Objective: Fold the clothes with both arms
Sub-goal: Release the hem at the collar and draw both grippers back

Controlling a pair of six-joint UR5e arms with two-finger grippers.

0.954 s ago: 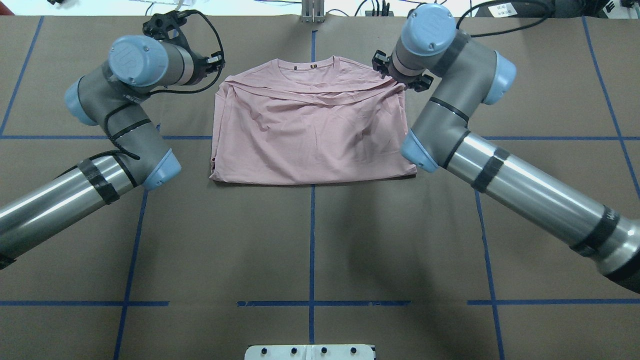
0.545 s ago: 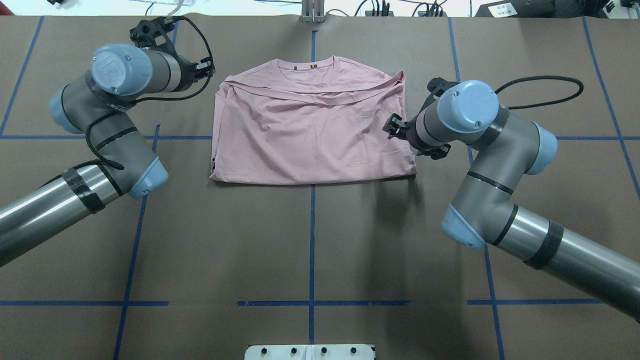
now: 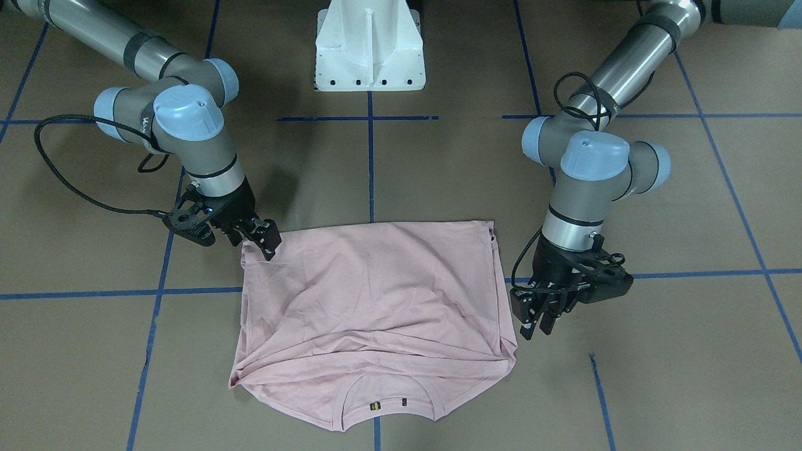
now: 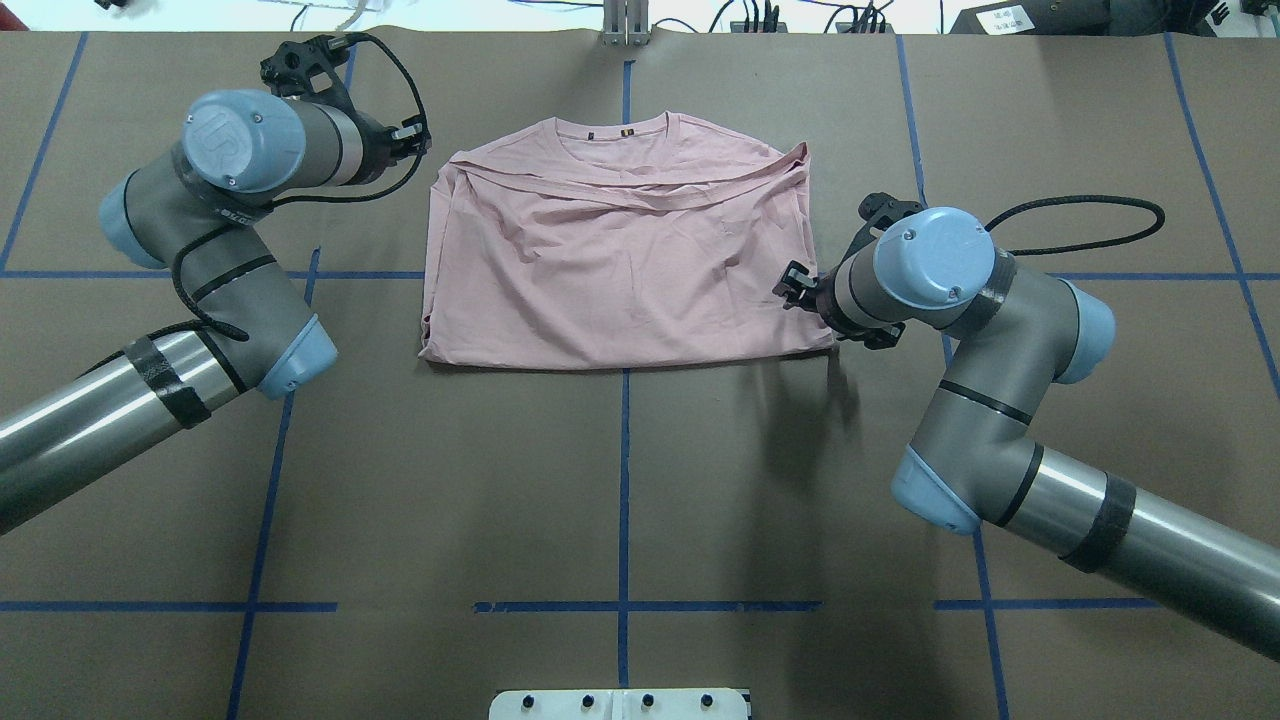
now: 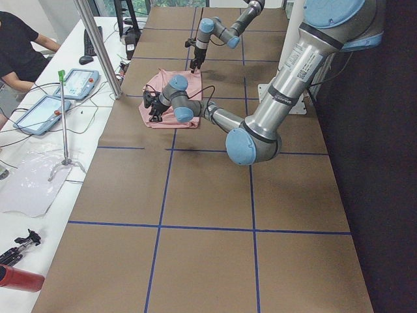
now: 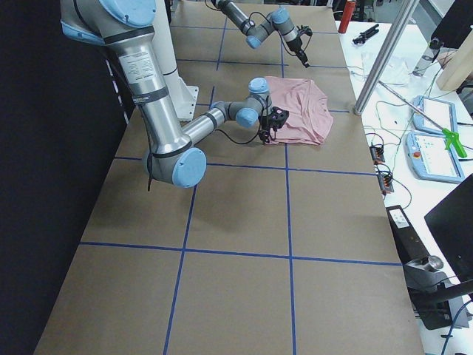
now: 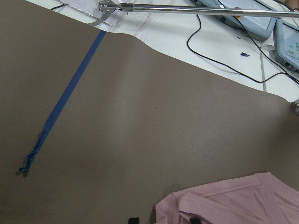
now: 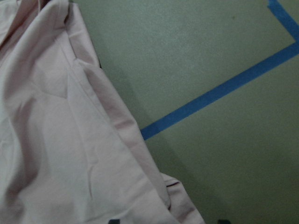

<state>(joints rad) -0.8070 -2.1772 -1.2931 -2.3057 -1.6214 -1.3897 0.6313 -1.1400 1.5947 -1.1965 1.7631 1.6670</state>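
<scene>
The pale pink T-shirt [image 3: 376, 300] [image 4: 620, 260] lies flat on the brown table, its sleeves folded in and its collar on the side away from the robot. My left gripper [image 3: 536, 322] [image 4: 410, 138] hangs open just off the shirt's shoulder edge. The left wrist view shows that shirt corner [image 7: 233, 200] below the open fingers. My right gripper [image 3: 263, 238] [image 4: 795, 285] is open over the shirt's other side, close to the hem corner. In the right wrist view the shirt's edge [image 8: 56, 140] runs between the spread fingertips.
The white pedestal base [image 3: 369, 44] [image 4: 620, 703] stands at the robot's side of the table. Blue tape lines [image 4: 622, 480] grid the brown surface. Beyond the far table edge are cables, tablets [image 5: 78, 81], a metal post [image 5: 98, 45] and a seated person [image 5: 19, 45].
The right arm swung from the shirt's far shoulder back along its side toward the hem corner. The left arm drew slightly outward, then held still. The shirt has not moved.
</scene>
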